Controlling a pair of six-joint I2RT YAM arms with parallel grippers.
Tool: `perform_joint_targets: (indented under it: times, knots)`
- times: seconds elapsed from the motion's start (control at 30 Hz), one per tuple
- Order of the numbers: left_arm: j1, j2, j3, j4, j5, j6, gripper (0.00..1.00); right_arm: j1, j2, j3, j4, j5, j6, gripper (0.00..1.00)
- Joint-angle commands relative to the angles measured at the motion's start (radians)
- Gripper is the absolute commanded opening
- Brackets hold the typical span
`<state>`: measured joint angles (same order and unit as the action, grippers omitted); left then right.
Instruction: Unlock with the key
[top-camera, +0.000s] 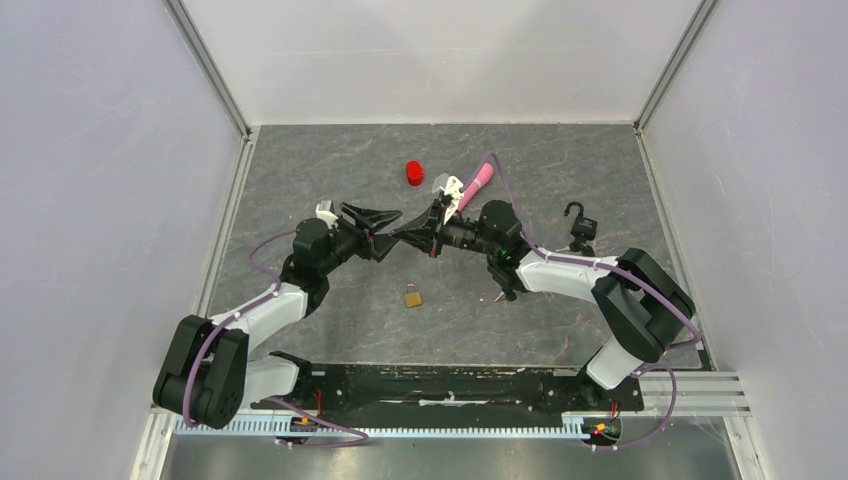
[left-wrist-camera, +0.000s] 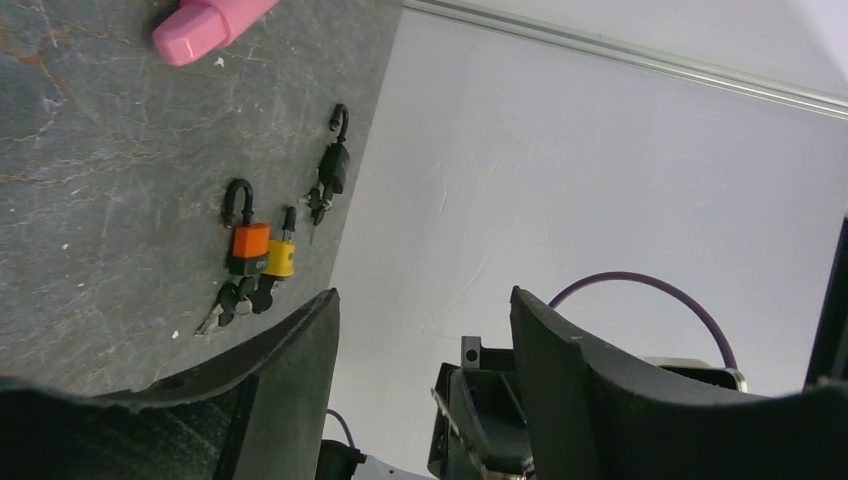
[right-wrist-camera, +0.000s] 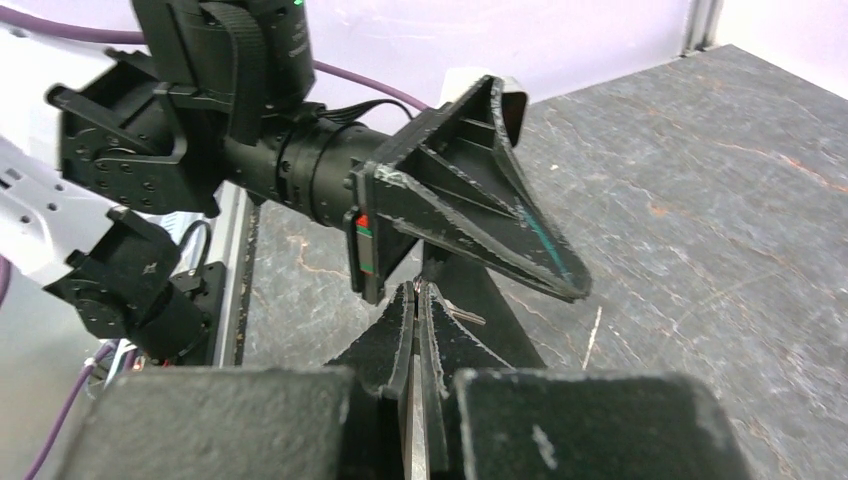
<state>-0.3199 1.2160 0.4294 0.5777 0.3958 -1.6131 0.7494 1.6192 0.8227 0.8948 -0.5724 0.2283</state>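
My right gripper (right-wrist-camera: 415, 292) is shut, and a thin silver key (right-wrist-camera: 465, 316) juts sideways from between its pressed fingertips. In the top view it (top-camera: 403, 233) meets my left gripper (top-camera: 388, 226) above the middle of the table. The left gripper (left-wrist-camera: 425, 300) stands open, one finger on each side of the right gripper's tips and touching nothing. A small brass padlock (top-camera: 412, 298) lies flat on the table just in front of both grippers, and nothing holds it.
An orange padlock (left-wrist-camera: 250, 240), a yellow padlock (left-wrist-camera: 280, 258) with a bunch of keys (left-wrist-camera: 225, 305), and a black padlock (left-wrist-camera: 333, 165) lie by the right wall. Behind the grippers are a pink tube (top-camera: 475, 182) and a red cap (top-camera: 414, 173).
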Motion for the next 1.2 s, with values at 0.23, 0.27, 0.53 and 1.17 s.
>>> perform_joint_targets:
  times: [0.23, 0.27, 0.53, 1.17]
  knots:
    - [0.002, -0.031, 0.038, 0.078, 0.029, -0.065, 0.46, 0.008, 0.017, 0.003, 0.101, -0.084, -0.001, 0.00]
    - [0.003, -0.035, 0.039, 0.077, 0.028, -0.064, 0.42, 0.008, 0.018, 0.003, 0.100, -0.088, -0.002, 0.00]
    - [0.003, -0.062, 0.040, 0.055, 0.015, -0.045, 0.12, 0.008, 0.027, 0.005, 0.093, -0.107, -0.013, 0.00]
    - [0.003, -0.108, 0.044, -0.083, 0.002, 0.033, 0.68, 0.008, -0.031, 0.007, 0.064, -0.109, -0.122, 0.00]
